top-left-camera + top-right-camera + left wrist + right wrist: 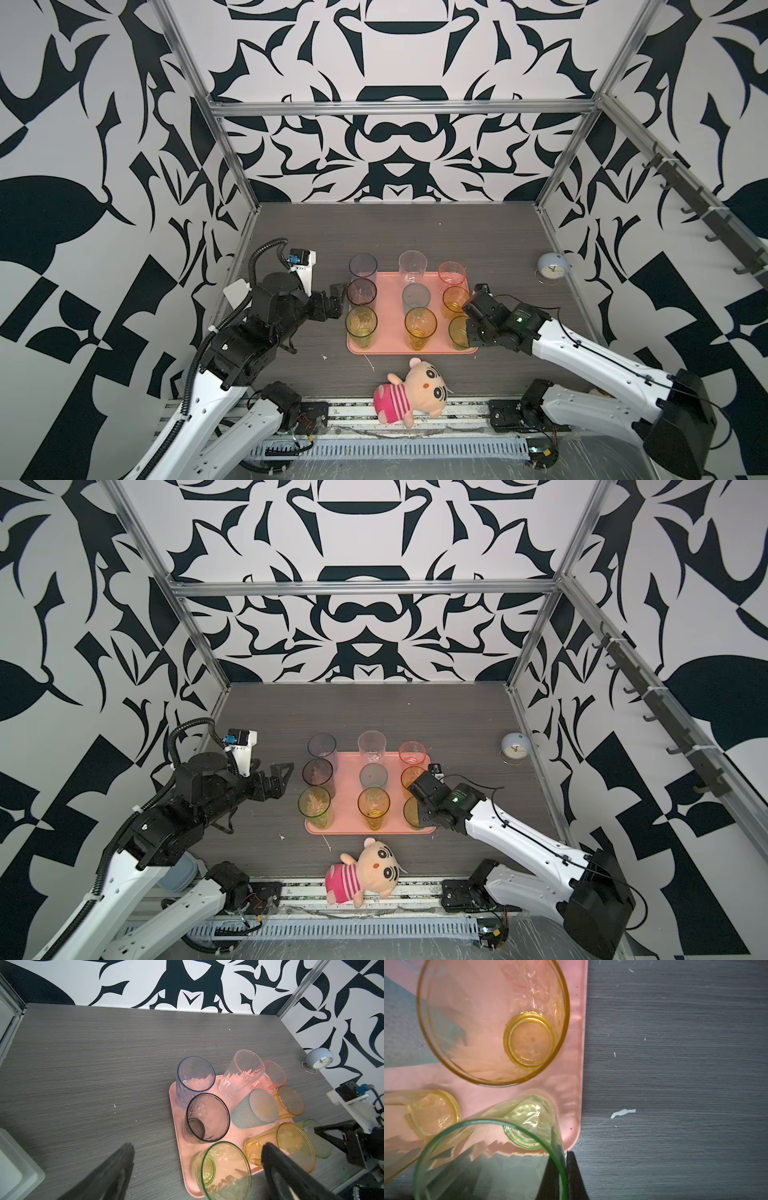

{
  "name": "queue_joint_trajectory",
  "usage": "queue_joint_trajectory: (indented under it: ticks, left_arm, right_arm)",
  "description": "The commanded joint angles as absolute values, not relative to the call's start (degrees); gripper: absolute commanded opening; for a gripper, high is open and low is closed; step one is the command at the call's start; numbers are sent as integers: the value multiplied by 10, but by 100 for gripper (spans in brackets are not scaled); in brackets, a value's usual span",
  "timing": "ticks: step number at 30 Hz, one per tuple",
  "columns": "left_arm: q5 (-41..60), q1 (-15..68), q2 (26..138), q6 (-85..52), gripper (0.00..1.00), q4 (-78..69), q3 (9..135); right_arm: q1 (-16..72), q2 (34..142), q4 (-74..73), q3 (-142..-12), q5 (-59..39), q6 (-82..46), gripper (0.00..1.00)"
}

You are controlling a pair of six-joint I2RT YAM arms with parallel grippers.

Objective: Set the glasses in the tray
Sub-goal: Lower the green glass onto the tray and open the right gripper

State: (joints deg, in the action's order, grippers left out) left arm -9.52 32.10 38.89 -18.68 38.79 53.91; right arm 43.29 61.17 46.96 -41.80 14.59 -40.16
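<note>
You had all nine glasses (416,297) standing on the tray (390,305) in three rows of three, and the tray lay mid-worktop (415,232). Your right tool (563,1162) was pinched tight on the rim of the green glass (492,1147) at the tray's near right corner: one finger inside the wall, one outside. Its base rested on the tray. Your left tool (337,300) hung with jaws spread wide and nothing between them, just off the tray's left edge, beside the smoky glass (361,291). A plush toy (415,388) lay at the worktop's near edge. A small clock (551,268) stood far right.
</note>
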Motion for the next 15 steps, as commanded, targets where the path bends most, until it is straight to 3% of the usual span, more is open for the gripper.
queue_joint_trajectory:
  ticks: [1, 15]
  left_arm:
    - [-91, 318, 382, -196, 99, 384, 533]
    - [-114, 318, 408, -205, 99, 394, 556]
  right_arm:
    - [436, 619, 464, -417, 150, -417, 1]
    - [436, 616, 496, -451, 143, -421, 32]
